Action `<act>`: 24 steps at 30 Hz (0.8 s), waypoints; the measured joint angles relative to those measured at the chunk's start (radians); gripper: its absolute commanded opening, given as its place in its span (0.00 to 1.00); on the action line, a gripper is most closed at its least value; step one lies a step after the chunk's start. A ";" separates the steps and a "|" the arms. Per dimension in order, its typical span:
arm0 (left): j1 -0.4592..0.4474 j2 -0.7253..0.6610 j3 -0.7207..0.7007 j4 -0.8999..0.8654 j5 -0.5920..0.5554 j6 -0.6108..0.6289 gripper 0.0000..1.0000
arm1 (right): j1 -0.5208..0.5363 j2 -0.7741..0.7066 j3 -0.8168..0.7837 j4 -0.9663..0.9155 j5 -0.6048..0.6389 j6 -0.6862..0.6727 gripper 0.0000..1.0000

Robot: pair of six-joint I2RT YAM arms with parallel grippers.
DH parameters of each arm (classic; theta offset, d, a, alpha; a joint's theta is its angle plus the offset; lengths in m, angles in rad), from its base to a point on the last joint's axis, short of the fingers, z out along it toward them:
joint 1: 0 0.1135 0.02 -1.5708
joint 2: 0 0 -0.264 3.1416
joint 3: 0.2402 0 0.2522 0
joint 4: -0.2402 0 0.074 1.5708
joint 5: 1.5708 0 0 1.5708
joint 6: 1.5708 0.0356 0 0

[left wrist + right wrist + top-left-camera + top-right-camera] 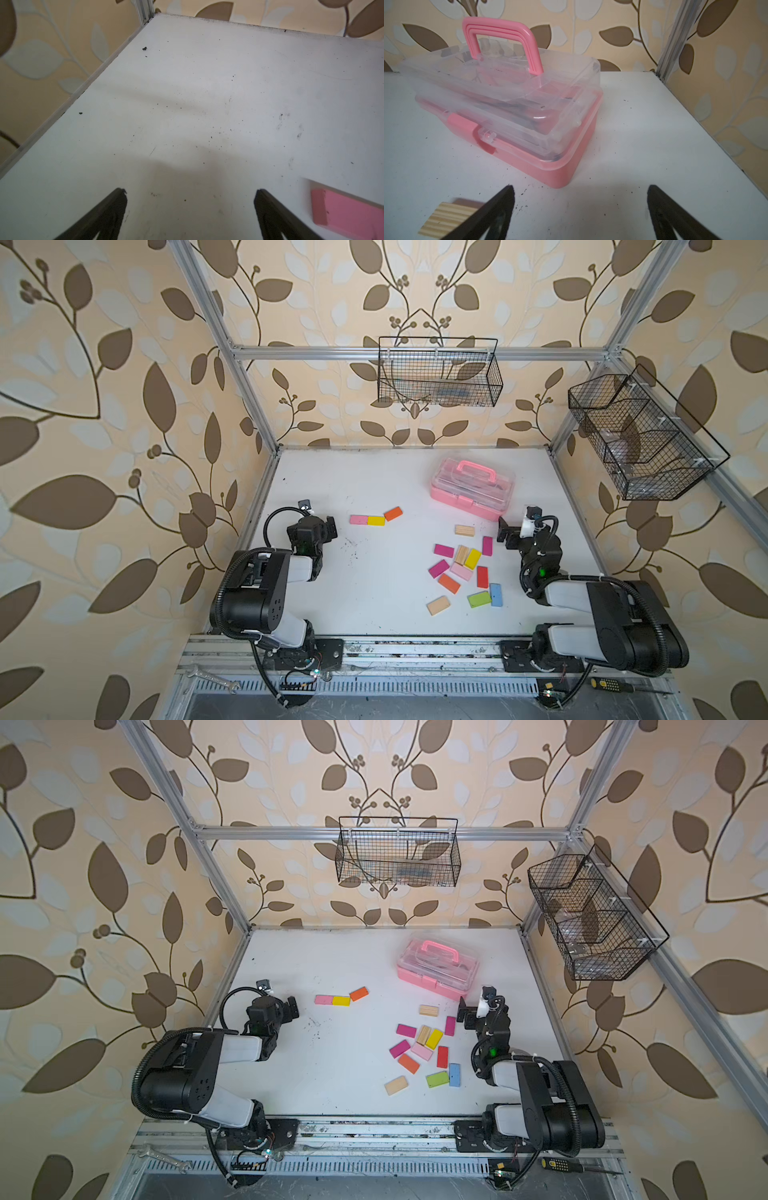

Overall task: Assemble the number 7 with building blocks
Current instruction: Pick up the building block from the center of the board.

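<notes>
A pink block point(358, 519), a yellow block point(376, 521) and a tilted orange block point(392, 513) lie end to end left of centre on the white table. Several loose building blocks lie scattered at the right, among them a striped wood one point(464, 530), a magenta one point(444, 550) and a green one point(478, 599). My left gripper point(330, 529) point(191, 192) is open and empty, just left of the pink block point(349, 214). My right gripper point(505, 536) point(580, 189) is open and empty, right of the wood block point(446, 218).
A pink clear-lidded case point(473, 488) point(508, 108) stands shut at the back right, close ahead of the right gripper. Two black wire baskets point(438, 373) point(640, 439) hang on the frame. A wrench point(212, 678) and a screwdriver point(615, 685) lie on the front rail.
</notes>
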 measured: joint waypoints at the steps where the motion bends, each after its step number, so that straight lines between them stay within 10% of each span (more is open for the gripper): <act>1: 0.000 0.000 0.000 0.000 0.000 0.000 0.99 | 0.000 0.000 0.000 0.000 -0.002 0.000 1.00; 24: 0.000 0.000 0.000 0.000 0.000 0.000 0.99 | -0.003 0.000 0.000 0.000 -0.019 0.003 1.00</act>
